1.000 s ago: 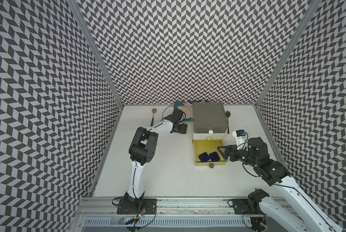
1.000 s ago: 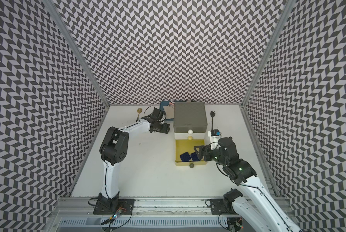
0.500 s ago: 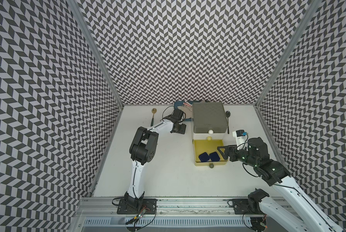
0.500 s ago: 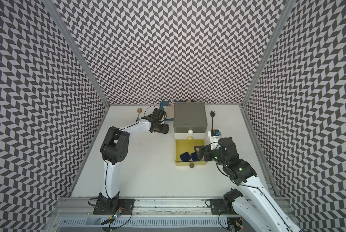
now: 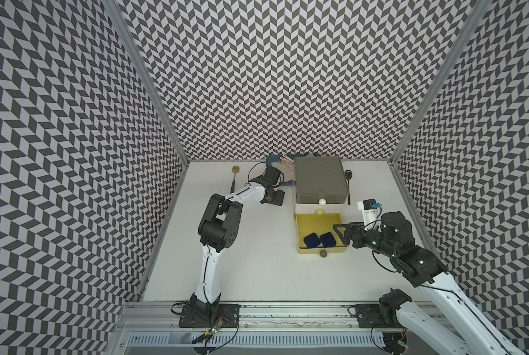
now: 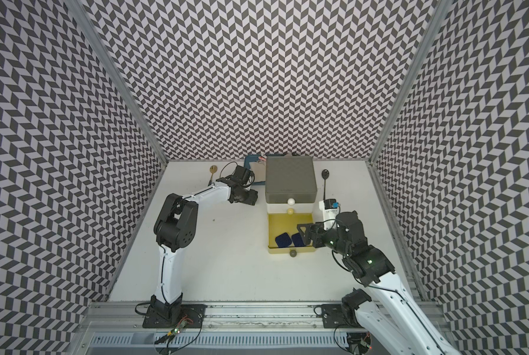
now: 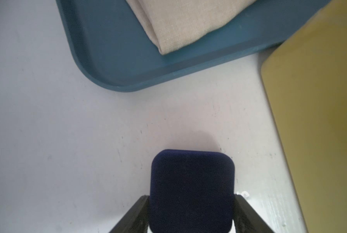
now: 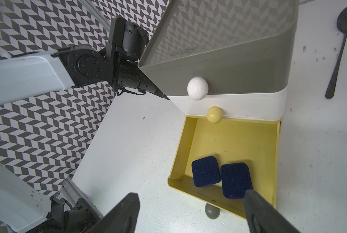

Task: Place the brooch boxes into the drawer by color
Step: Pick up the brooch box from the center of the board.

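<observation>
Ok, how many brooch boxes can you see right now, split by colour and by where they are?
Navy boxes in the yellow drawer: 2
Navy box between the left gripper's fingers: 1
Red: 0 in view
Black: 0 in view
Total: 3

Right pincer [image 8: 190,193] gapes wide — left pincer [image 7: 191,196] angled down.

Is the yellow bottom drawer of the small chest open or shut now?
Open. The yellow drawer stands pulled out from the chest, its floor visible, with two navy boxes lying inside.
</observation>
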Controlling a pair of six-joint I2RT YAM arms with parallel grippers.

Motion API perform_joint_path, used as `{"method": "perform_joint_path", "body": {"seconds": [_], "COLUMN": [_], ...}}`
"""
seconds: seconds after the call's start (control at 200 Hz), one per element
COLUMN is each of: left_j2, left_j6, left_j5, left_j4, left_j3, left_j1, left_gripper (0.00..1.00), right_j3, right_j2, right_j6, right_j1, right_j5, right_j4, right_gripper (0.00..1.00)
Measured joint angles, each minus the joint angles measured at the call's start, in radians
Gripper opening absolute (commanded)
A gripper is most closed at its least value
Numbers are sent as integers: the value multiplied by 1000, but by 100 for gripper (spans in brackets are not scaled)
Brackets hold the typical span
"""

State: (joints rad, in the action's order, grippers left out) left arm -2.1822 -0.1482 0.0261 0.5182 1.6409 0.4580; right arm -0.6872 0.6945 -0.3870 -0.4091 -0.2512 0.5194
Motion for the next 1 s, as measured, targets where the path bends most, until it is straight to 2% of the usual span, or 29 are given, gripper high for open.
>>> {"method": "perform_joint_path", "body": {"seconds": [0.145, 0.24, 0.31, 0.396, 0.431, 0.476, 0.551, 0.696, 0.826, 1.001], "left_j2": [-17, -19, -19, -19, -19, -19, -17, 52, 227, 541], "left_j6": [2, 3, 2, 10, 8, 12, 14, 13, 14, 30], "left_j5": [5, 5, 6, 6, 6, 7, 11, 31, 33, 10], "left_j4": [13, 15, 15, 14, 14, 13, 13, 2, -27, -90], "left_j3": [7, 8, 8, 8, 8, 8, 6, -82, -253, -455], "left_j1": [0, 0, 0, 0, 0, 0, 0, 0, 3, 50], "left_gripper": [71, 65, 56, 37, 34, 35, 42, 43, 44, 44], "right_j3": [0, -1, -2, -3, -3, -4, -5, -10, -29, -75], "right_j2": [-8, -9, -9, -13, -14, -16, -16, -15, -13, 14], "right_j6": [-1, -2, -2, -2, -2, -2, -2, -2, -1, 2], "right_j1": [0, 0, 0, 0, 0, 0, 0, 0, 0, 0], "right_j5": [0, 0, 0, 1, 1, 1, 1, -2, -10, -39], "right_j4": [15, 26, 31, 36, 36, 35, 36, 39, 45, 52], "right_gripper": [86, 86, 86, 86, 86, 86, 86, 86, 86, 86]}}
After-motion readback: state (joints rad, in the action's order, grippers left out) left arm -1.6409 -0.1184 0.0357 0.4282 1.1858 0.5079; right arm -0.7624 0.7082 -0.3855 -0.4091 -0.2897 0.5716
